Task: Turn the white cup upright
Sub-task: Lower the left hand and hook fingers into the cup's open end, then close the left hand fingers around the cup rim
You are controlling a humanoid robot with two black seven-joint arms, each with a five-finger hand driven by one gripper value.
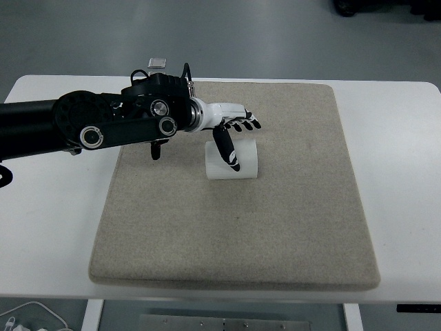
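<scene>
A white cup (244,164) sits on the beige mat (275,221), a little behind its middle. Its side wall faces the camera and no opening shows. My left arm (103,124) reaches in from the left edge, and its hand (242,145) hovers at the cup. The fingers (244,125) stretch out straight past the cup's far edge, while the thumb (226,152) hangs down across its front wall. I see no closed grasp on the cup. The right arm is out of view.
The mat lies on a white table (400,138). A small pale object (158,63) rests at the table's far edge behind the arm. White cables (27,318) lie below the near left corner.
</scene>
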